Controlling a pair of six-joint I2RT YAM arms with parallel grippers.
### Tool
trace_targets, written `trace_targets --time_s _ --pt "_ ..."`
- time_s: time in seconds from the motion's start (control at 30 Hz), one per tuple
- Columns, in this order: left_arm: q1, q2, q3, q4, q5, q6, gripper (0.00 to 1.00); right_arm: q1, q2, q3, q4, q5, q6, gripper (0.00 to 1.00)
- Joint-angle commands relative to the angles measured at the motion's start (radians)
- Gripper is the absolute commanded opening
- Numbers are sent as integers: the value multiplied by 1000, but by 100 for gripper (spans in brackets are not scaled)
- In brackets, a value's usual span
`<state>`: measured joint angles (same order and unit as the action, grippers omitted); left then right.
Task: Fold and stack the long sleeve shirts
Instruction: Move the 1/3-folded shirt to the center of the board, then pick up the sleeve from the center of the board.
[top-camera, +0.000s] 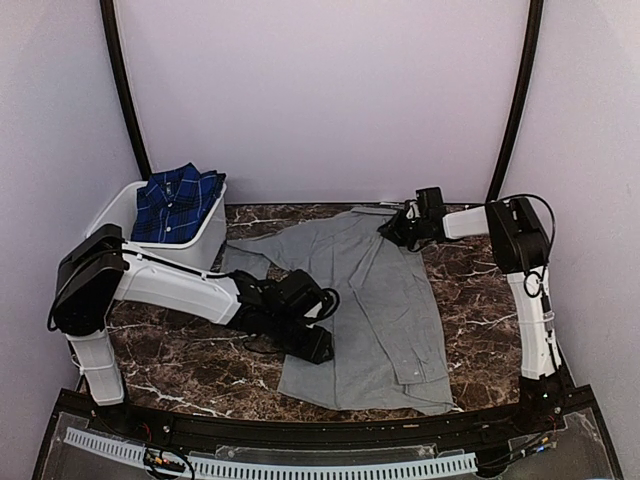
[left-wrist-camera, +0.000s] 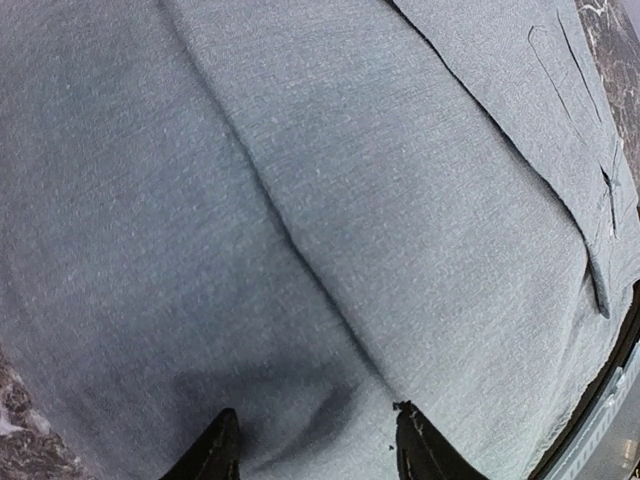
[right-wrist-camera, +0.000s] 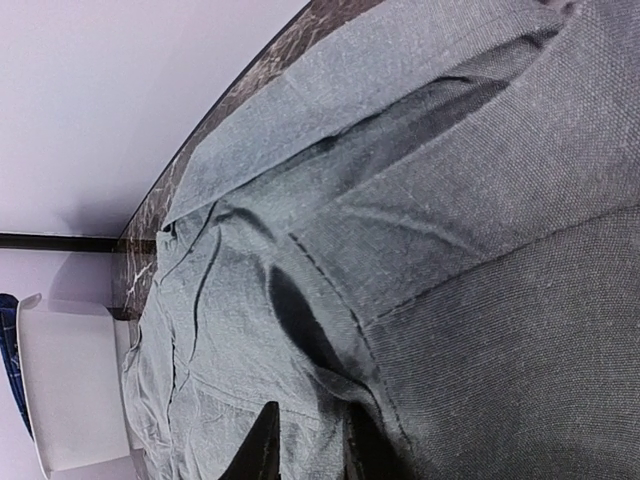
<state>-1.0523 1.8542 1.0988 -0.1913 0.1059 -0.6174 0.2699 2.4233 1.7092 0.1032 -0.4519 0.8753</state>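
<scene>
The grey long sleeve shirt (top-camera: 385, 300) lies spread on the marble table, collar toward the far wall, one sleeve reaching left. My left gripper (top-camera: 318, 345) is open and low over the shirt's left part; in the left wrist view its fingertips (left-wrist-camera: 220, 445) stand apart on smooth grey cloth (left-wrist-camera: 330, 200). My right gripper (top-camera: 392, 230) is at the shirt's far right shoulder, opening at a raised fold of the grey cloth (right-wrist-camera: 330, 350). The navy-and-blue plaid shirt (top-camera: 178, 200) lies folded in the white tub.
The white plastic tub (top-camera: 200, 245) stands at the back left, by the shirt's left sleeve; it also shows in the right wrist view (right-wrist-camera: 70, 390). Bare marble table (top-camera: 190, 360) lies left of the shirt. The black front rail (top-camera: 300, 430) runs along the near edge.
</scene>
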Motion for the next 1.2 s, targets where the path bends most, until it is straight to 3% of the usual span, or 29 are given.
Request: trace_targets --time_s 0.0,0.33,0.47,0.6,0.93,1.17 --pt "-3 -6 66 -87 -15 -9 52 -42 -29 -26 -65 19 -51 21" --pt "103 -195 77 -302 -391 -149 56 -30 -98 38 -96 -93 -153 35" --pt "202 -245 38 -327 -464 -139 58 -7 -157 36 -100 -101 -203 45" --pt "290 -237 16 -324 -516 -108 60 15 -214 17 -123 -102 -230 48" --pt "466 -145 -6 -209 -477 -58 63 77 -387 -115 -107 -83 -271 49" --pt "505 -77 -27 -96 -413 -23 65 111 -495 -211 -108 -54 -305 49"
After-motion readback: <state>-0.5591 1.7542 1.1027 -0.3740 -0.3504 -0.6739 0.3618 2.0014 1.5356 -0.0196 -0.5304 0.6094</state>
